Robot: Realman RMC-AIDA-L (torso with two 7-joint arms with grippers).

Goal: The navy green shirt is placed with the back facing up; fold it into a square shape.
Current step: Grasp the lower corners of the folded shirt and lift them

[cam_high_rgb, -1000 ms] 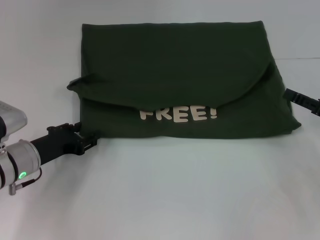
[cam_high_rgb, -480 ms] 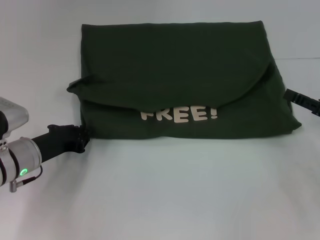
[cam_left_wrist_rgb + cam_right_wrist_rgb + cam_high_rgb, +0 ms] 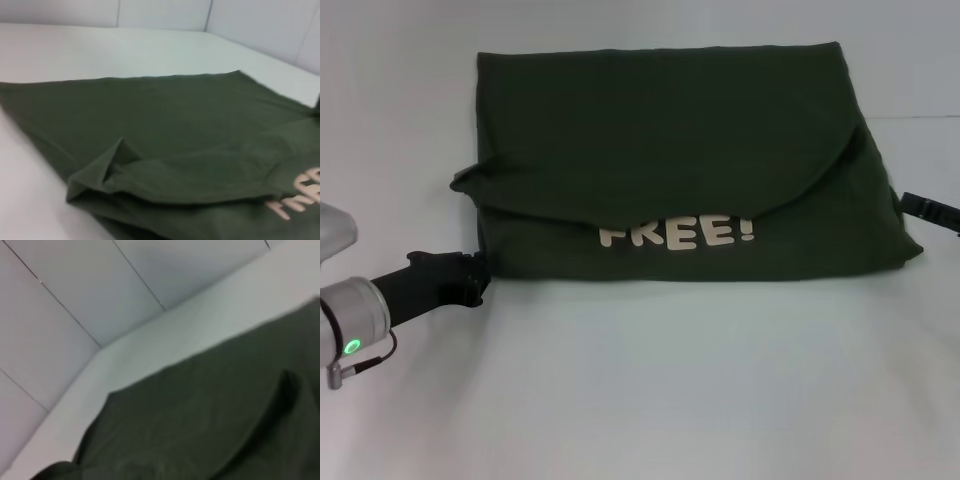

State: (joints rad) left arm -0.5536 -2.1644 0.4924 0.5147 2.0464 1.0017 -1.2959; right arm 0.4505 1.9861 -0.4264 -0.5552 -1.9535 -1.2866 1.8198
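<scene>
From the head, the shirt [image 3: 670, 160] lies folded wide on the white bench [image 3: 650, 380], with the left claw [image 3: 470, 280] low by its near left corner and the right claw [image 3: 928, 208] by its right edge; the left is almost shut, but I cannot tell if the right is spread or pinching. The left wrist shows a bunched sleeve [image 3: 105, 172], so it is best to flatten that, then fold one side over evenly. The right wrist shows only cloth and bare wall, with nothing in the way.
</scene>
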